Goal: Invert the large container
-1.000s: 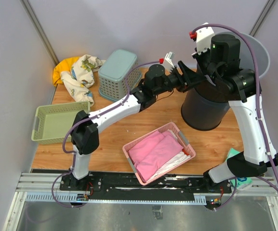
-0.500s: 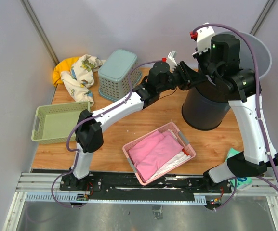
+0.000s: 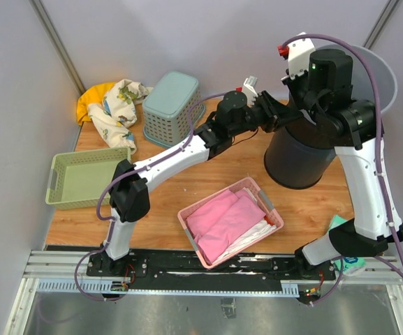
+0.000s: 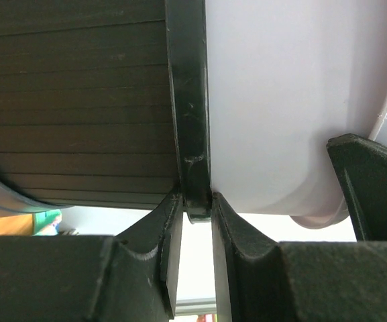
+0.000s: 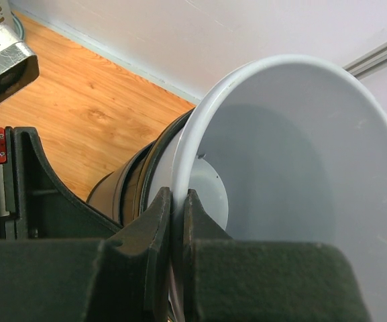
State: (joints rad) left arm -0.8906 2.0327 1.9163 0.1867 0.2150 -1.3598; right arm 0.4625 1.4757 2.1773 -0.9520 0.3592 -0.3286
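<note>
The large black container (image 3: 295, 160) stands upright at the back right of the table, with a pale grey bucket (image 3: 383, 70) nested in it and lifted partly out, tilted. My left gripper (image 3: 279, 116) is shut on the black container's rim (image 4: 188, 134); its ribbed wall (image 4: 72, 100) fills the left of the left wrist view, beside the pale bucket (image 4: 287, 100). My right gripper (image 5: 178, 201) is shut on the pale bucket's rim (image 5: 300, 154), with the black container (image 5: 123, 191) just behind it. In the top view the right gripper is hidden under its wrist.
A pink basket (image 3: 271, 213) holding pink cloth sits at the front middle. A green tray (image 3: 56, 178) is at the left, an upturned teal basket (image 3: 170, 105) and a cloth pile (image 3: 114, 105) at the back left. A teal object (image 3: 341, 225) lies by the right arm's base.
The right gripper has stayed shut on its rim; the left has just closed on its rim. The pale bucket has shifted slightly right in the black container. The left wrist has moved a little right.
</note>
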